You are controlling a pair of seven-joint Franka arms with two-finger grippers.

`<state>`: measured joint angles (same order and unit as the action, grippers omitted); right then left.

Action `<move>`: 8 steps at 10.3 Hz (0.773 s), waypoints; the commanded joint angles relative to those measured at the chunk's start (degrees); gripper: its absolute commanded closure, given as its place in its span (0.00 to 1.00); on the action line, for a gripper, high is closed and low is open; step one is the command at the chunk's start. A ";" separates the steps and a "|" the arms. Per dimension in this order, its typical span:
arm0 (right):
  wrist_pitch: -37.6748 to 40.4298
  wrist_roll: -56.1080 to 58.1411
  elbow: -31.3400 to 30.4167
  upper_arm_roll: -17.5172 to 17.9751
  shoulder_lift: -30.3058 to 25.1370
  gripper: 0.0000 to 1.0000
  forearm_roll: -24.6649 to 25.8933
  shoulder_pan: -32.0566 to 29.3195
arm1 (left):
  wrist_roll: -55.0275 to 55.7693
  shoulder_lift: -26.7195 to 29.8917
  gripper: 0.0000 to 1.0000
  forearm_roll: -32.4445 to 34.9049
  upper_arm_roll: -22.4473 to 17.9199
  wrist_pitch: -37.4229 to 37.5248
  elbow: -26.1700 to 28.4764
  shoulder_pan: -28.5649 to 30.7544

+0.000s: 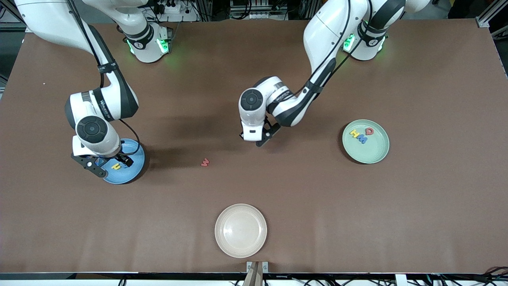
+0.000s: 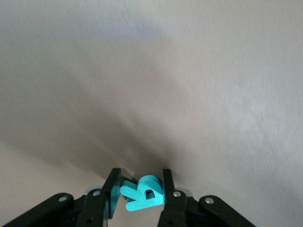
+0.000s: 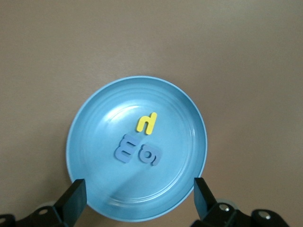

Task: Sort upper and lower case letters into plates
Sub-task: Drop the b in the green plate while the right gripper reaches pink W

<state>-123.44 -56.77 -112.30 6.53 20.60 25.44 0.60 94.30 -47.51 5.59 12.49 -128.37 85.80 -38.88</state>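
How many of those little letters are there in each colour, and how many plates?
Yellow letters: 2
Blue letters: 3
Red letters: 2
Teal letters: 1, in the left claw
Plates: 3, blue, green, cream
Total: 8 letters, 3 plates

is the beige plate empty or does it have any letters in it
Empty. The beige plate shows only its bare inside, with no letters on it.
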 commanded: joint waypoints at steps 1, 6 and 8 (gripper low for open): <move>1.00 3.41 -0.03 0.94 -2.67 0.00 -4.25 -0.42 | -7.76 0.84 0.77 -0.83 1.99 3.12 -2.13 5.19; 1.62 2.46 7.87 0.76 1.01 0.00 -15.94 2.47 | -34.91 5.84 0.77 -1.90 6.49 15.92 -0.64 18.55; -1.00 0.79 9.20 0.85 3.47 0.00 -16.91 4.49 | -47.83 11.01 0.77 -1.90 6.58 18.41 4.77 25.04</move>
<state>-123.13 -54.81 -105.78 7.25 21.15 9.88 3.85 54.50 -41.93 4.77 18.08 -111.05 84.06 -18.62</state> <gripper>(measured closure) 0.000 0.599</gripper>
